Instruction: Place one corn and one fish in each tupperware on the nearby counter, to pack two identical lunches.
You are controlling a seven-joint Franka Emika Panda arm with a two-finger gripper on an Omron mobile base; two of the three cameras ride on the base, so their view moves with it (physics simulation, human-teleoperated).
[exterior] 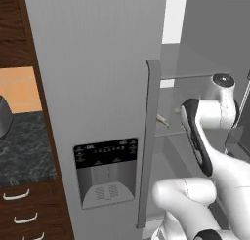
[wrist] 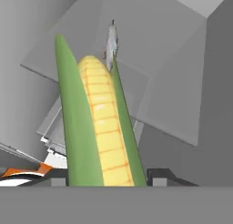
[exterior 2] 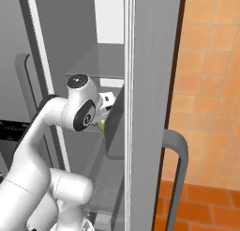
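In the hand view a yellow corn [wrist: 102, 127] with long green husk stands up close between my two fingertips. My gripper [wrist: 109, 177] is shut on its lower end inside the open fridge. Beyond the cob's tip a slender pale silvery fish [wrist: 110, 42] lies on a grey fridge shelf [wrist: 150, 82]. In the right base view a bit of the green husk [exterior 2: 101, 126] peeks out by my hand [exterior 2: 107, 102], behind the fridge door's edge. The left base view shows the small pale fish [exterior: 162, 120] on the shelf, and the marbled counter [exterior: 24, 146] at far left. The tupperware is out of view.
The closed fridge door [exterior: 97, 88] with its dispenser panel [exterior: 106, 173] and tall handle [exterior: 149, 141] stands left of the arm. The open door [exterior 2: 150, 108] and its curved handle [exterior 2: 177, 169] hem the arm in on the right. A grey rounded appliance [exterior: 4, 118] sits on the counter above drawers [exterior: 22, 210].
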